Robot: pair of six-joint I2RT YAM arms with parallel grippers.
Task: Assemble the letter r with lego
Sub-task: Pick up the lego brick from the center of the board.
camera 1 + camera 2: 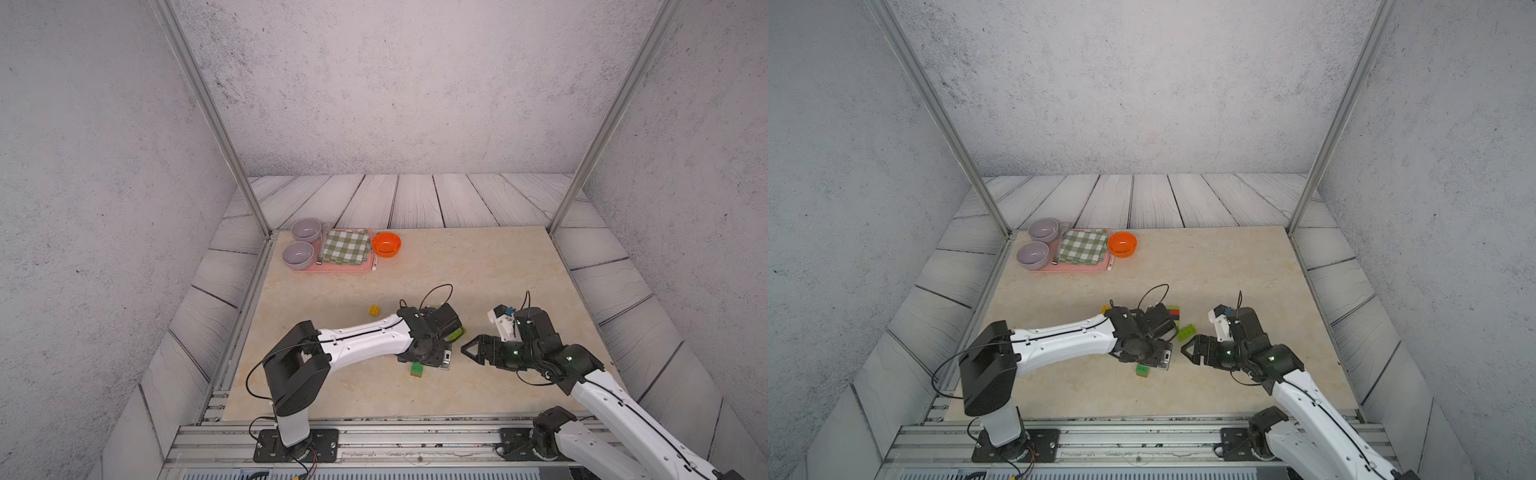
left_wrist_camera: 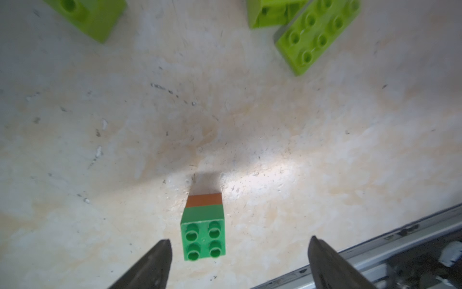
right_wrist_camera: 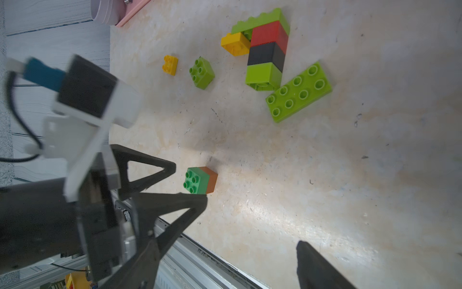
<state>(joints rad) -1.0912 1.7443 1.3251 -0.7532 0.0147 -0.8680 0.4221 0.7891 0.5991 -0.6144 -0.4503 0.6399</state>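
Observation:
A dark green brick stuck to a brown-orange brick (image 2: 203, 237) stands upright on the table, also seen in the top views (image 1: 417, 370) (image 1: 1142, 370). My left gripper (image 2: 240, 246) is open above it, and neither finger touches it. Farther back lie a stack of lime, red, black and lime lego (image 3: 267, 50), a yellow brick (image 3: 235, 43) against it, a long lime brick (image 3: 298, 92), a square lime brick (image 3: 202, 72) and a small yellow brick (image 3: 170, 64). My right gripper (image 1: 467, 350) stands open and empty to the right of the left one.
A pink tray (image 1: 332, 266) at the back left carries two grey bowls (image 1: 306, 228) and a checked cloth (image 1: 347, 246). An orange bowl (image 1: 386, 244) stands beside it. The metal rail (image 2: 375, 247) of the table's front edge runs in front of the green brick.

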